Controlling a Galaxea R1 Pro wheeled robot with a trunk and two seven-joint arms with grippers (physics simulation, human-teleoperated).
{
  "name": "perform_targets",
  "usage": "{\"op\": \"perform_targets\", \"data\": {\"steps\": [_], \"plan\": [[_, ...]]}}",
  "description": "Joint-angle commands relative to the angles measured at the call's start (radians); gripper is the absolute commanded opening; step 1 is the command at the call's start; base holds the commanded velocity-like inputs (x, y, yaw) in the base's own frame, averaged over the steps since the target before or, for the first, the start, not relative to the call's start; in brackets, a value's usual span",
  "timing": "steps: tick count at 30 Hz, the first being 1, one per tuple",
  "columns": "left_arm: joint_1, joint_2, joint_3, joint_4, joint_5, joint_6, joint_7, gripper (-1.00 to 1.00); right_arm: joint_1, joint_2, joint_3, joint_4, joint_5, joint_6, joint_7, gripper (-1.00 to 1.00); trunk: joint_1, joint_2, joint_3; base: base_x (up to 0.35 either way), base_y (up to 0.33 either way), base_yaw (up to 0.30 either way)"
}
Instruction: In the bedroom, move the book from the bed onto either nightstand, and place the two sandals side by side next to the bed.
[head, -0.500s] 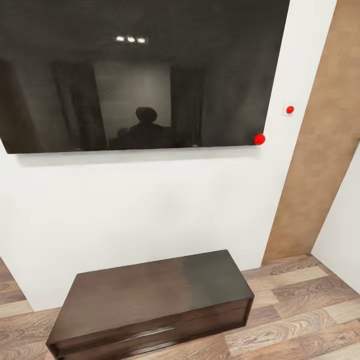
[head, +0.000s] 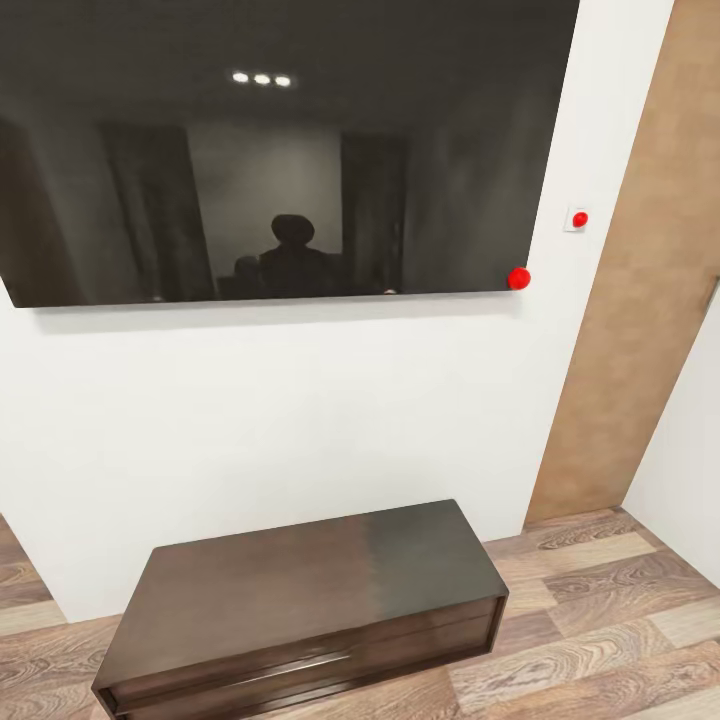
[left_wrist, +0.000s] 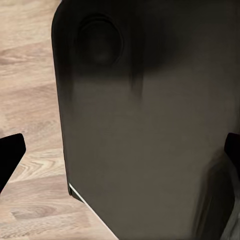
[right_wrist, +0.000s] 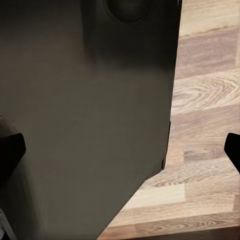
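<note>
The head view looks at a white wall (head: 300, 420) with a big dark screen (head: 280, 150) hanging on it. Below the screen, near the robot, stands a long low dark-brown cabinet (head: 310, 590) on the wood-plank floor (head: 600, 620). At the right there is a brown door panel (head: 640, 300), and two small red dots sit beside the lower right corner of the screen.

The book, the bed, the sandals and the nightstand are not to be found in these pictures, so where they lie relative to the hands cannot be told; I judge that the robot must first turn and drive to the bed.

In the left wrist view, the left gripper (left_wrist: 120, 150) has its two dark fingertips wide apart at the edges of the picture, with nothing between them; behind them is a dark rounded body panel above the floor. The right gripper (right_wrist: 120, 150) is also spread wide and holds nothing.

As a judgement, the book is a thin paperback, so it should be light but a little flexible, and it will lie flat on a soft mattress. It seems best to take it at one edge, across its thickness. The sandals are probably light too.
</note>
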Motion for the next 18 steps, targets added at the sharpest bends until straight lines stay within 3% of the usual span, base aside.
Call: {"op": "perform_targets", "data": {"steps": [1, 18], "plan": [[0.0, 0.0, 0.0, -0.003, 0.001, 0.006, 0.0, 1.0, 0.0, 0.0, 0.0, -0.001, 0.0, 0.002, 0.0, 1.0, 0.0, 0.0, -0.001, 0.0, 0.0, 0.0], [0.0, 0.0, 0.0, -0.004, 0.001, 0.007, 0.0, 1.0, 0.0, 0.001, -0.001, -0.001, 0.0, 0.002, 0.0, 1.0, 0.0, 0.0, -0.001, 0.0, 0.0, 0.0]]}}
